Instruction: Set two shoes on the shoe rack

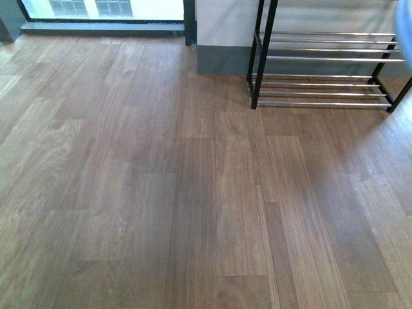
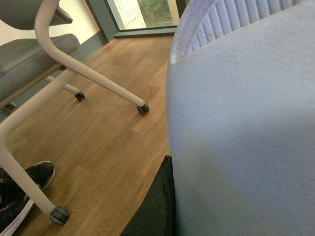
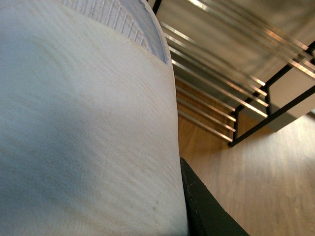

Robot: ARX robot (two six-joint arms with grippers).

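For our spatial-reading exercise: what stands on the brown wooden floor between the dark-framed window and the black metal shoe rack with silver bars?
Nothing: in the front view, the floor between window and shoe rack is bare planks.

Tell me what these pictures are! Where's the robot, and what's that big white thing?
A two-armed robot took them. A camera on its body sees the wooden floor and a shoe rack with shiny bars. Each wrist carries a camera too. The left wrist picture is about half filled by a pale ridged thing, perhaps part of a shoe; the right by a second pale thing. They are so close that each seems held, but I cannot make out the fingers. The left camera also sees a chair leg and a black shoe.
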